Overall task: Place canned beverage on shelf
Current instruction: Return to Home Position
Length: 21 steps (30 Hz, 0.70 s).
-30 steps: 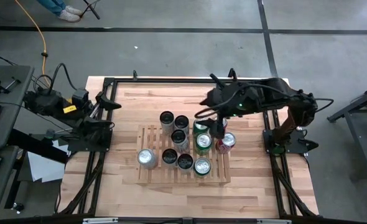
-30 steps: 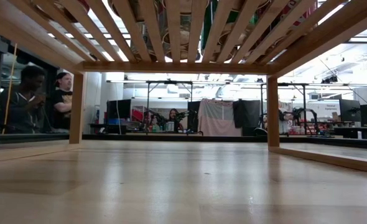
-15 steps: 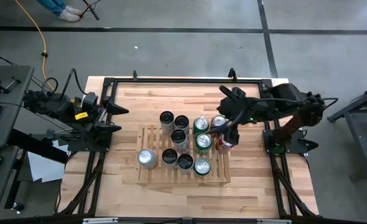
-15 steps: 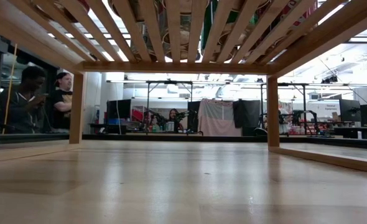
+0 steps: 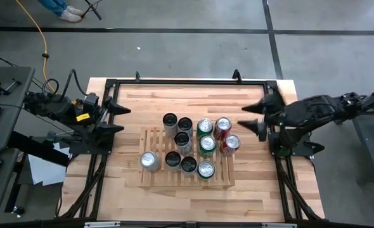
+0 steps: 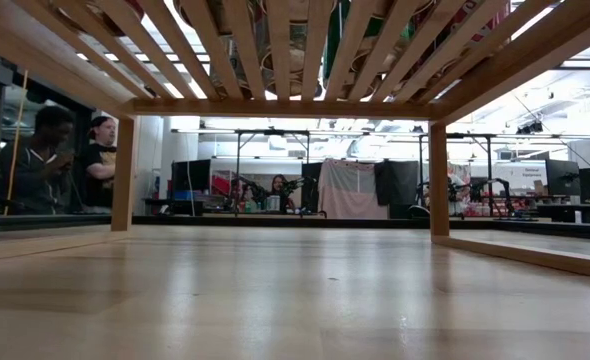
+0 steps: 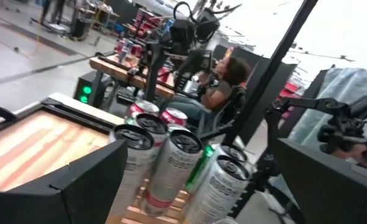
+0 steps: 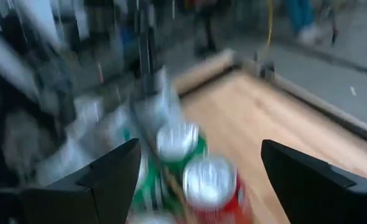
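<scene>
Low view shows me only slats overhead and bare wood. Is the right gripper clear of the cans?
Observer: Yes. The right gripper is open and empty, over the tabletop to the right of the shelf.
Operator: Pink cans on it?
Observer: Two pink cans stand upright at the shelf's right side.
Operator: Left arm?
Observer: The left gripper is open, at the tabletop's left edge.

The shelf [image 5: 158, 179] is set at the centre of the surface [image 5: 136, 101], with cans [image 5: 206, 145] grouped on it. The left pincer [image 5: 118, 118] is stationed at 9 o'clock and the right pincer [image 5: 255, 116] at 3.
</scene>
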### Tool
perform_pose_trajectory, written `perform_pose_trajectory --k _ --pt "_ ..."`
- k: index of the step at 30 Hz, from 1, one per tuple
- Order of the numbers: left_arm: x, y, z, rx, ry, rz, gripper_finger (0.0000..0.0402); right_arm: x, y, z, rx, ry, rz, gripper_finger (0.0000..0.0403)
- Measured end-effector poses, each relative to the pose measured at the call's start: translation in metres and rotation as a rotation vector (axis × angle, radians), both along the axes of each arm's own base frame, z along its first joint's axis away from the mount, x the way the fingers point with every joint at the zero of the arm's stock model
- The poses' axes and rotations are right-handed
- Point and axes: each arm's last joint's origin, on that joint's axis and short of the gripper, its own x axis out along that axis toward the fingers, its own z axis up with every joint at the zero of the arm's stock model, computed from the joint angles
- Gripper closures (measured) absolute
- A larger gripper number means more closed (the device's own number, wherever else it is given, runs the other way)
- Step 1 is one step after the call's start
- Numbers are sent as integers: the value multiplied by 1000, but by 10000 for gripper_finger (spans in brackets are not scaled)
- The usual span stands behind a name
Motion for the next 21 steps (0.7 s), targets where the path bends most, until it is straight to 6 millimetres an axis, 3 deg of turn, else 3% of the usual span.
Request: perform_pose_trajectory --k 5,9,16,21 --pt "0 1 0 62 1 42 7 -19 -11 -2 109 -381 -142 87" --pt "0 1 0 102 1 54 7 -27 -14 -3 183 -554 -150 87" --pt "2 1 0 88 5 80 7 -19 -11 -19 63 -499 -114 87" --pt "8 -1 -2 99 28 93 7 -15 -11 -19 -16 -476 -81 87"
